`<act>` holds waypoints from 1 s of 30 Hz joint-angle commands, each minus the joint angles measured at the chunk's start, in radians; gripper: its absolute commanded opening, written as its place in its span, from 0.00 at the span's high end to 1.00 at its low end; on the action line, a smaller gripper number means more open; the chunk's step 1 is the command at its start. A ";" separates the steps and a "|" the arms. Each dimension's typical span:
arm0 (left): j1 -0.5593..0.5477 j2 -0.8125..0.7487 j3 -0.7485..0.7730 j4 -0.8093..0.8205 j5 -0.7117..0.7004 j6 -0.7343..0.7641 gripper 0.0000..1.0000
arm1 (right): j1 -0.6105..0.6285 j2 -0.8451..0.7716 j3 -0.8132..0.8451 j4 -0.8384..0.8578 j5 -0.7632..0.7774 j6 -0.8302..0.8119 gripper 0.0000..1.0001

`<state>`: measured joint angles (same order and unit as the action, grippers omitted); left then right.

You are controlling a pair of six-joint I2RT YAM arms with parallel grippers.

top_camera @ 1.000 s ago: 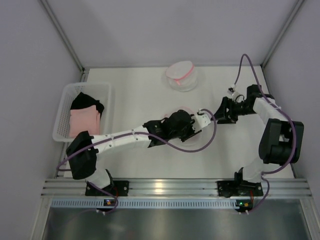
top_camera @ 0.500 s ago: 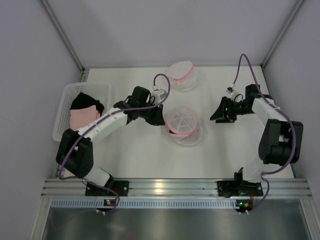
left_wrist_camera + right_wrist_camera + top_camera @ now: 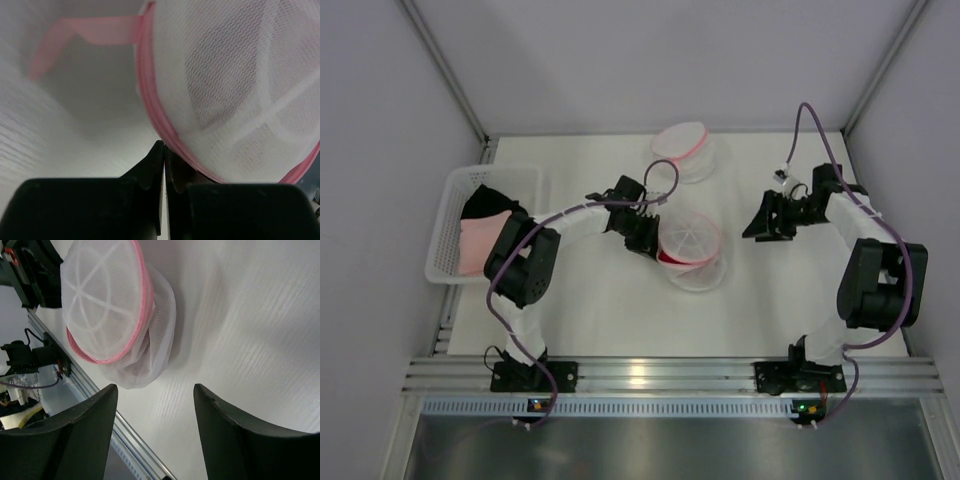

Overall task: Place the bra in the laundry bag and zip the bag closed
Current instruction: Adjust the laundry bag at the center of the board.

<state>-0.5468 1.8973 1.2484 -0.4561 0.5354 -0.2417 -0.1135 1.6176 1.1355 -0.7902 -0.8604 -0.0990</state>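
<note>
The left gripper (image 3: 163, 150) is clenched, its two jaws pressed flat together right against the pink zip (image 3: 150, 107) that runs round the laundry bag (image 3: 240, 75). Whether it pinches the zip's pull cannot be told. The right gripper (image 3: 155, 388) hangs released, jaws wide, well apart from the bag on its left.

A strip of red, most likely the bra (image 3: 669, 259), shows in the gap under the near edge of the bag's round lid, so the bra seems to be inside already. The lid looks raised off the bag's body on that side. The zipping appears to be what is left.

The bag sits mid-table (image 3: 590, 310) on a plain white top. A second bag (image 3: 682, 150) lies near the back edge, and a white basket (image 3: 442, 240) at the left holds black cloth (image 3: 492, 205) and pink cloth (image 3: 480, 245). Bare grey walls (image 3: 380, 120) close it in.
</note>
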 commanded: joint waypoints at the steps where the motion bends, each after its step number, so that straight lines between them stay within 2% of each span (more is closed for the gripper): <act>1: 0.034 0.042 0.133 0.050 -0.034 -0.016 0.94 | -0.002 -0.045 0.041 -0.036 0.008 -0.070 0.36; 4: 0.068 0.103 0.268 0.074 -0.044 -0.014 0.92 | -0.008 -0.059 0.040 -0.049 0.008 -0.093 0.36; 8: 0.110 0.196 0.454 0.086 -0.084 0.011 0.82 | -0.018 -0.064 0.038 -0.044 -0.003 -0.102 0.35; 12: 0.162 0.220 0.514 0.085 -0.091 0.035 0.71 | -0.020 -0.042 0.058 -0.043 -0.002 -0.099 0.34; 15: 0.192 0.163 0.447 0.085 -0.005 0.048 0.68 | -0.020 -0.022 0.063 -0.003 -0.015 -0.078 0.34; 17: 0.208 0.096 0.360 0.083 0.122 0.048 0.68 | -0.018 -0.004 0.063 0.020 -0.025 -0.062 0.34; 21: 0.217 -0.055 0.150 0.086 0.256 0.039 0.69 | -0.003 0.028 0.049 0.121 -0.052 0.019 0.37; 25: 0.200 -0.133 -0.035 0.085 0.297 0.002 0.70 | 0.057 0.065 0.037 0.192 -0.048 0.056 0.43; 30: 0.183 -0.139 -0.099 0.085 0.325 -0.010 0.73 | 0.159 0.093 0.010 0.227 -0.043 0.067 0.56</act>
<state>-0.3569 1.7882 1.1774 -0.3939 0.7944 -0.2379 -0.0162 1.7081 1.1519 -0.6270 -0.8799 -0.0441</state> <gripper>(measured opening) 0.278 0.458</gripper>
